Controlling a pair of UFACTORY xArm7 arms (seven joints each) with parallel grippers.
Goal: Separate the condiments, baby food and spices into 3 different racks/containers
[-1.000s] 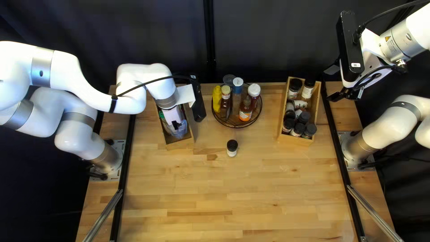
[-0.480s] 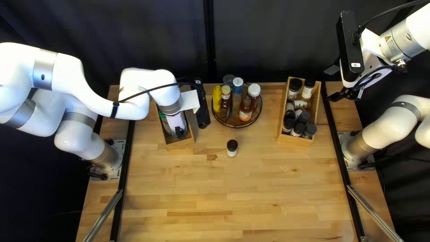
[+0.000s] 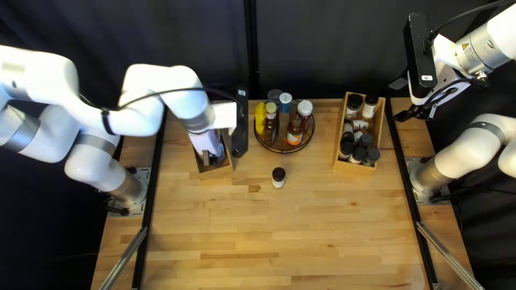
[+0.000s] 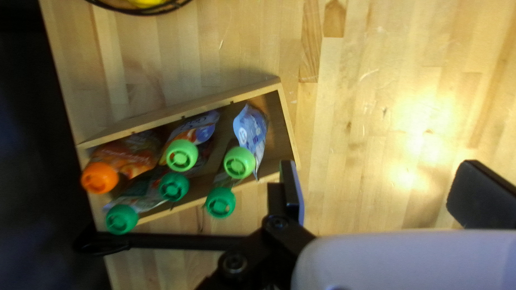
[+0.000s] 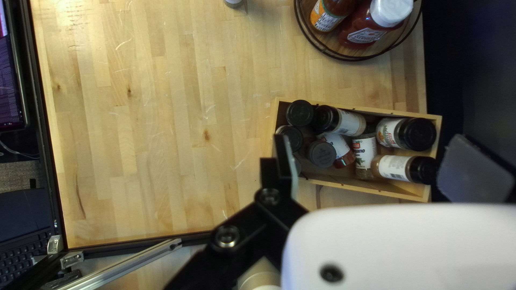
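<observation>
Six baby-food pouches (image 4: 250, 131) sit in the wooden crate (image 3: 217, 173) left of the round wire-rimmed tray (image 3: 280, 144), which carries the condiments; sorting looks nearly finished. One black-capped spice jar (image 3: 278, 178) stands on the tabletop (image 3: 322, 231), just nearer than the tray. Both the left hand (image 4: 384, 185) and the right hand (image 5: 376, 161) are released, fingers apart, grasping nothing. Next, I judge, that jar wants lifting into the spice crate (image 3: 353, 167) right of the tray; its crowded jars could block a clean drop, and the tray's ketchup bottle (image 3: 305, 108) needs clearance.
</observation>
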